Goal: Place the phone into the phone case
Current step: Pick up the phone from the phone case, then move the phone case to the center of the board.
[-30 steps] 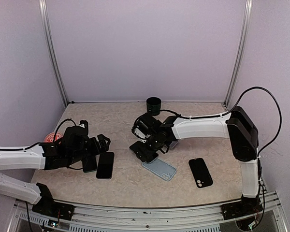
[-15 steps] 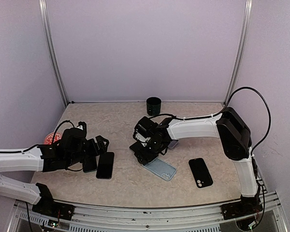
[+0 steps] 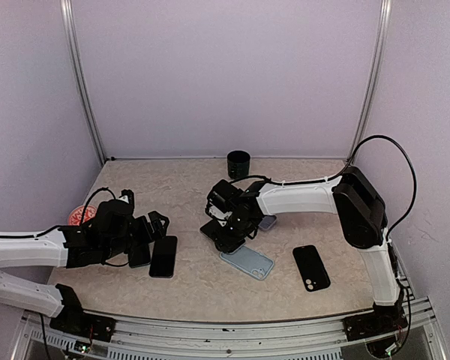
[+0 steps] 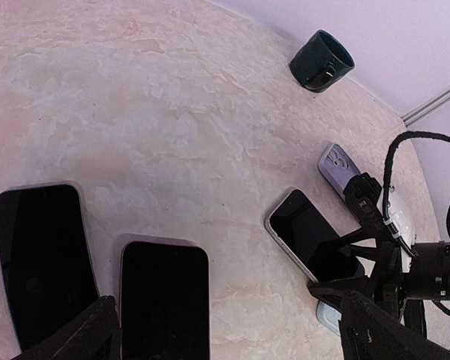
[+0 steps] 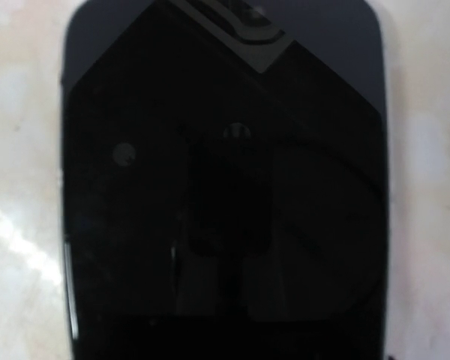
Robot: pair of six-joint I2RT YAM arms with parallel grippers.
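A: Top external view: where is the right claw (image 3: 229, 231)?
B: Low over the black-screened phone with a pale rim (image 4: 309, 238). That phone lies flat on the mottled beige table (image 3: 180, 187), screen up, just beside the far end of the pale blue phone case (image 3: 249, 262), not in it.
A: Is the claw gripping it?
B: I cannot tell. Its wrist camera shows only glossy black screen, no fingers.
A: And the left claw (image 4: 226, 319)?
B: Spread wide, holding nothing, above a pair of black slab phones (image 4: 165, 296) lying side by side.
A: Anything else?
B: A lone black phone (image 3: 311, 268) case right of the blue one, and a dark round cup (image 3: 238, 163) at the back.
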